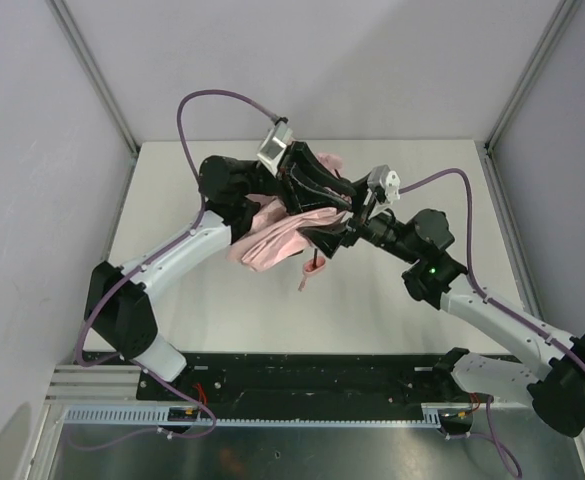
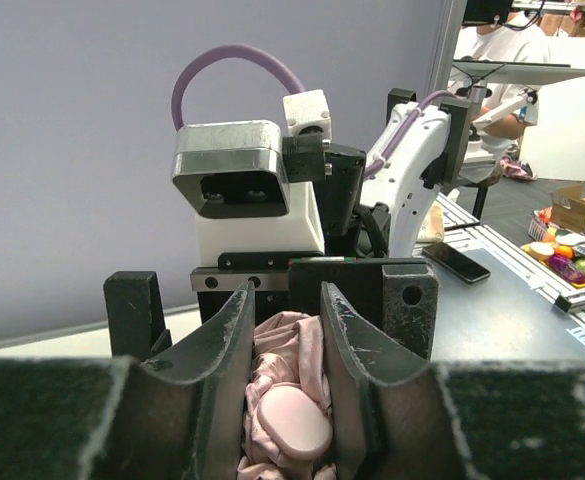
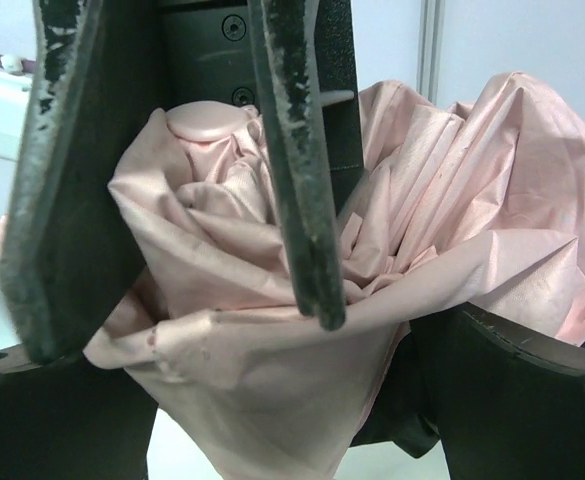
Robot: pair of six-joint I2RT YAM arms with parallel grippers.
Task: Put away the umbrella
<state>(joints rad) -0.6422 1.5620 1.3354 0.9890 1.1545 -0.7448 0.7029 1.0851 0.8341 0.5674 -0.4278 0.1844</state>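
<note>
Clamping the pink umbrella (image 2: pixel 290 420) at its rounded end, the left gripper (image 2: pixel 284 300) steadies it while the open right gripper (image 3: pixel 272 395) straddles its loose folds, apparently to gather them next.

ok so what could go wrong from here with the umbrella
1. The left gripper holds the umbrella by bunched fabric, so it may slip out.
2. Its loose folds spill past the open right gripper; closing could snag them.
3. The strap hangs loose and may catch.
</note>
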